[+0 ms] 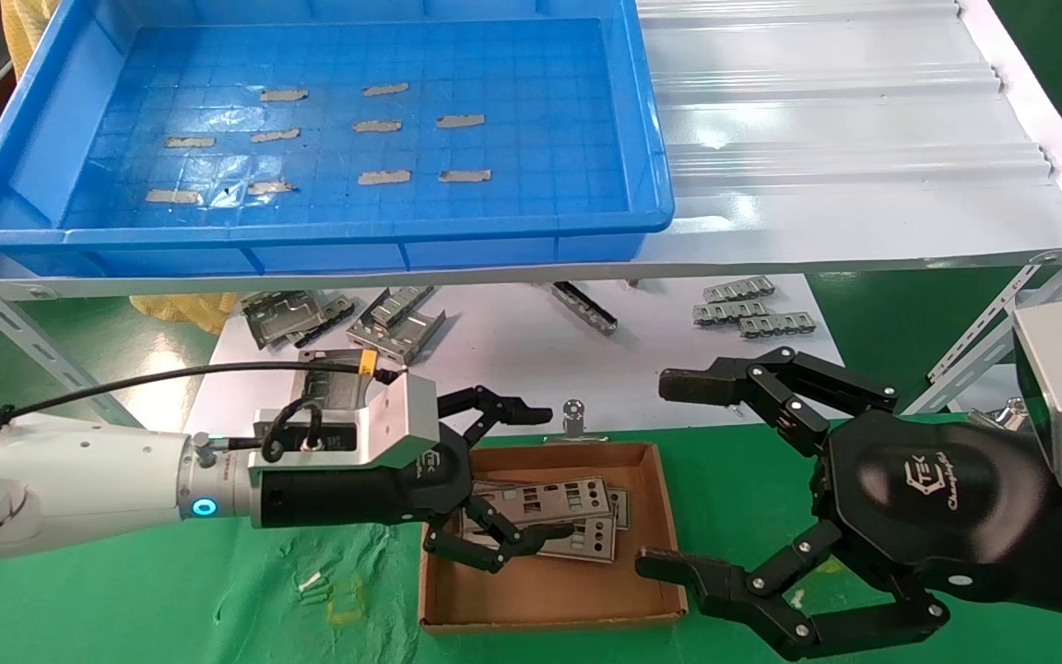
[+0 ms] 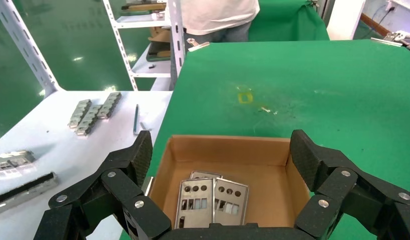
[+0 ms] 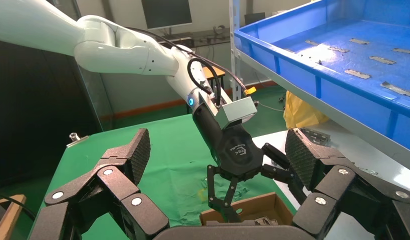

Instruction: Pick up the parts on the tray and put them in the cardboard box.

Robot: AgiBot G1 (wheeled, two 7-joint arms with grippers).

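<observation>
So, my left gripper [image 1: 531, 480] hangs right over the small shallow brown cardboard box [image 1: 651, 516], fingers spread wide w/ nothing between them; one fingertip sits past the box's far wall, the other dips low over the plates inside. The thin flat silver-grey metal plates w/ cut-out holes and slots [image 1: 554, 512] lie in a loose overlapping stack on the box floor, toward its far-left part; from my left wrist cam the same plates [image 2: 213, 200] show flat on the floor, between my two open fingers [image 2: 135, 160], not touching them as far as I can tell. The box sits on the green table cover [image 1: 171, 609], near the edge of the white lower board [image 1: 513, 360]. My right gripper [image 1: 669, 470] is to the right of the box, just beside it, also wide open and holding nothing; its lower finger reaches the box's near-right corner, contact unclear. In the right wrist cam my left gripper [image 3: 233, 195] shows above the box [image 3: 253, 210]. The big shallow bright-blue plastic tray w/ gridded floor [image 1: 651, 129] is well behind the box, up on the shelf, w/ only small grey tape strips [image 1: 383, 124] on its floor. Beside the tray, on the same shelf, is a white corrugated sheet [image 1: 844, 138]. Bent grey metal brackets [image 1: 397, 323] and small slotted grey pieces [image 1: 752, 314] lie on the white board between tray and box.
</observation>
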